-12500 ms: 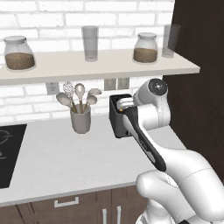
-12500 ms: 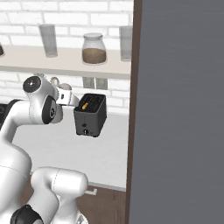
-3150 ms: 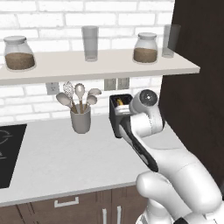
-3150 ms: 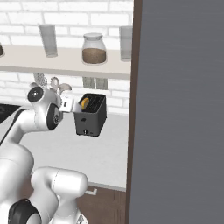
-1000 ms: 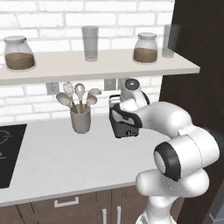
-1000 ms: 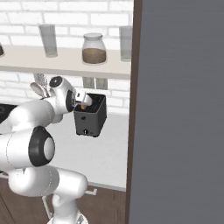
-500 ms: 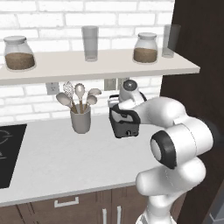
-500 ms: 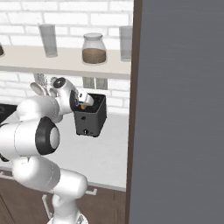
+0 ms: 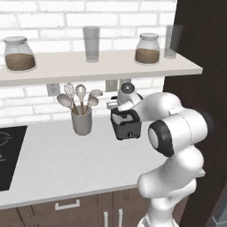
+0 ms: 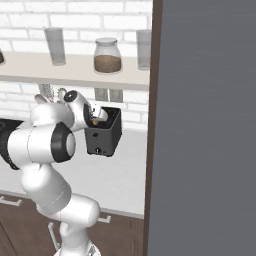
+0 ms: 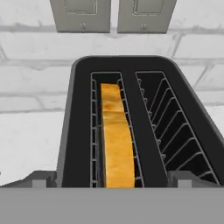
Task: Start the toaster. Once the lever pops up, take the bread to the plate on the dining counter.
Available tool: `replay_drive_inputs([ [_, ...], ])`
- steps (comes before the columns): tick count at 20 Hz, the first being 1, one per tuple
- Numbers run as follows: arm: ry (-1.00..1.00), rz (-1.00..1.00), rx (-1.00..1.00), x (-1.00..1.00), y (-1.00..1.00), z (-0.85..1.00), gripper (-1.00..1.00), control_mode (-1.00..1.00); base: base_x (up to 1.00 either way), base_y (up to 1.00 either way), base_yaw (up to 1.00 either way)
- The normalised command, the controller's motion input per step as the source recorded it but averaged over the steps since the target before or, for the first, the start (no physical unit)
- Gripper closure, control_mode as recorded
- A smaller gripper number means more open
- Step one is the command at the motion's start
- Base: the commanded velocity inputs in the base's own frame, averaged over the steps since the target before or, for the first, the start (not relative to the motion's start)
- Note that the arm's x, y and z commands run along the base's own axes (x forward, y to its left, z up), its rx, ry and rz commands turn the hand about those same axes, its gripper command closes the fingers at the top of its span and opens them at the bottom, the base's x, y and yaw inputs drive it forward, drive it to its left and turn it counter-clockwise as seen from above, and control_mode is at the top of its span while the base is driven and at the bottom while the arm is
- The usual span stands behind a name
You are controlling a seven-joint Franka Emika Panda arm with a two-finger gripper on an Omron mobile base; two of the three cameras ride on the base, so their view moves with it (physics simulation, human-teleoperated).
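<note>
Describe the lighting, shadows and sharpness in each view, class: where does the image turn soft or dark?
Left base view: even, flat light, faint shadow under the shelf.
Right base view: a plain dark panel covers the right half.
Hand view: the bread looks soft, and the toaster slots fall into darkness.

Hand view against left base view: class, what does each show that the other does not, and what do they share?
Hand view alone: the bread standing in the left slot, the other slot bare. Left base view alone: the utensil cup, shelf jars, a glass and the arm. Shared: the toaster, two wall plates and the brick wall.
</note>
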Motion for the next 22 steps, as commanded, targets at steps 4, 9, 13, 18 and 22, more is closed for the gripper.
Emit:
replay_drive_inputs([
  [4, 0.00, 0.00, 0.00, 0.17, 0.00, -0.16, -1.00, -1.00, 0.00, 0.00, 0.00],
  [9, 0.00, 0.00, -0.01, 0.19, 0.00, -0.09, -1.00, -1.00, 0.00, 0.00, 0.00],
  [13, 0.00, 0.00, -0.01, 0.20, 0.00, -0.07, -1.00, -1.00, 0.00, 0.00, 0.00],
  [18, 0.00, 0.00, -0.02, 0.04, -0.05, -0.11, -1.00, -1.00, 0.00, 0.00, 0.00],
  [22, 0.00, 0.00, -0.01, 0.00, -0.05, -0.19, 1.00, -1.00, 0.00, 0.00, 0.00],
])
